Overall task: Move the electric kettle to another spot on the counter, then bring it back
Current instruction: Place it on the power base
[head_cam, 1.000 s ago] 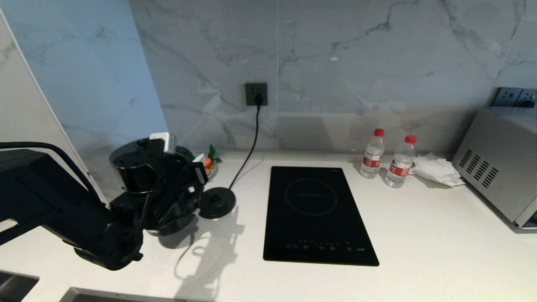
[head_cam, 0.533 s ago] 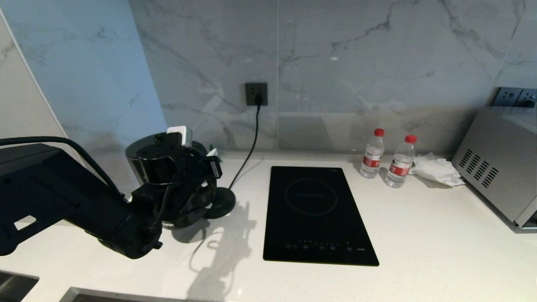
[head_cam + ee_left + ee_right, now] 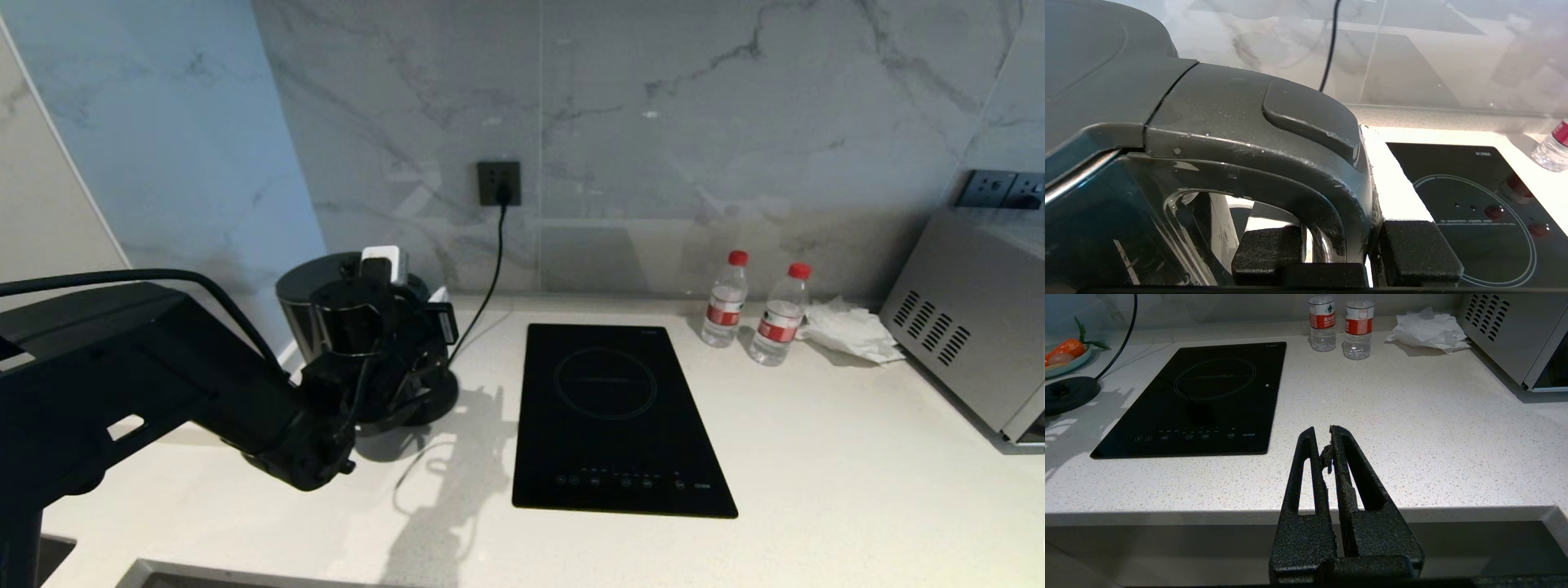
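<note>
My left gripper (image 3: 1339, 245) clamps the electric kettle (image 3: 306, 306) handle at centre-left above the table (image 3: 816, 474); my right gripper (image 3: 1327, 443) sits closed

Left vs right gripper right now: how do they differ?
The left gripper is clamped on the kettle's handle, one of its fingers through the loop; the right gripper is shut on nothing. The left is out over the counter by the wall, carrying the kettle; the right sits parked short of the counter's front edge. Both have black textured fingers.
</note>
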Robot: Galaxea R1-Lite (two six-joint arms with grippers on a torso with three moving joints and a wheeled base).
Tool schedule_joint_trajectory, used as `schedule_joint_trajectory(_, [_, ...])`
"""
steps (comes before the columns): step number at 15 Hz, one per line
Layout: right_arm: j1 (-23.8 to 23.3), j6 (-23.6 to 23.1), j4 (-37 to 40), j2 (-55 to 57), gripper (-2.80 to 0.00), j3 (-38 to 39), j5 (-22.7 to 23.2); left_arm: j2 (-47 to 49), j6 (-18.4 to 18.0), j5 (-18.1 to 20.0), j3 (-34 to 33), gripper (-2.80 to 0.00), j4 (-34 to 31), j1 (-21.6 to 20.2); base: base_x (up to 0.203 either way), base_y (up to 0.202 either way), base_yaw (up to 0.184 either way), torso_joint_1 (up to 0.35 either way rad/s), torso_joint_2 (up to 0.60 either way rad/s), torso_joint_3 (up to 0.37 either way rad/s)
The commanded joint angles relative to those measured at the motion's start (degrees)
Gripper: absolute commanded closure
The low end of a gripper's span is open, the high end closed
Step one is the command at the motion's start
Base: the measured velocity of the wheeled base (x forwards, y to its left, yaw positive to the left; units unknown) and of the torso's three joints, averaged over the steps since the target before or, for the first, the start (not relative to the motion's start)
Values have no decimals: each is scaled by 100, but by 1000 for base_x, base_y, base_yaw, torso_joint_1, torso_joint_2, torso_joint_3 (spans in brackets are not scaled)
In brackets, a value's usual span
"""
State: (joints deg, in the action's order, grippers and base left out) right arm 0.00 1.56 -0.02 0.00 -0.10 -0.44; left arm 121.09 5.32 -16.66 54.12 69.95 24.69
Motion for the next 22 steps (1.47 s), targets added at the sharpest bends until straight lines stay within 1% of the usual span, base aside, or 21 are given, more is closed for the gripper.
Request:
schedule_joint_trajectory(1, [0,2,2,0,0,1,0,163,5,-32,179,0,45,107,0,0,0,0,0,0])
schedule_joint_trajectory(5, [0,2,-5,0,0,1,0,587,-4,-543,757,0,45,311,0,0,0,0,0,0])
schedule_joint_trajectory(9, [0,2,1,0,0,1,0,675,-4,-592,923,0,-120,484,0,0,0,0,0,0])
schedule_joint_trajectory(12, [0,2,2,0,0,1,0,837,-4,-805,1219,0,-140,564,0,0,0,0,0,0])
schedule_joint_trajectory(13, [0,2,-4,0,0,1,0,858,-6,-812,1283,0,-176,591,0,0,0,0,0,0])
schedule_joint_trajectory(17, [0,3,2,0,0,1,0,811,-31,-865,1276,0,-201,739,0,0,0,0,0,0])
schedule_joint_trajectory(22, [0,2,1,0,0,1,0,864,-303,-918,1259,0,-158,739,0,0,0,0,0,0])
